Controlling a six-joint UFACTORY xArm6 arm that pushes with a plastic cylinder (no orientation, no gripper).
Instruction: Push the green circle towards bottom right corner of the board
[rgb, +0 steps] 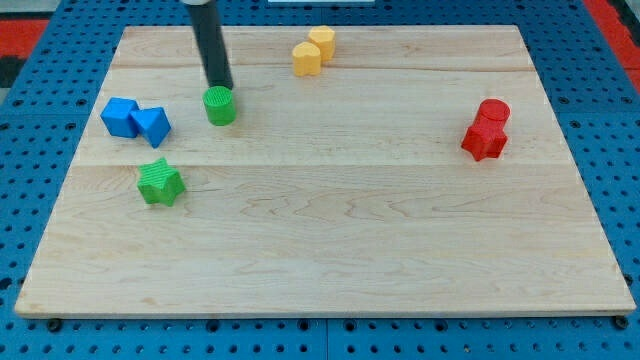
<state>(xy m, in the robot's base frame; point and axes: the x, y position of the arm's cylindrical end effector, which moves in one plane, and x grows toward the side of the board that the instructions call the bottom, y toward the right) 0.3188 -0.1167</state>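
Nearest you, toward the view's bottom left, sits the green star (160, 184) on the wooden board (330, 250). Above it you see two blue blocks (136, 119) touching each other near the left edge. Look just right of those for the green circle (220, 105), in the upper left part of the board. My tip (222, 85) rests right at its top edge, apparently touching it. You have no pincer here to report, only the rod. Two yellow blocks (314, 51) touch near the top edge; two red blocks (487, 129) touch at the right.
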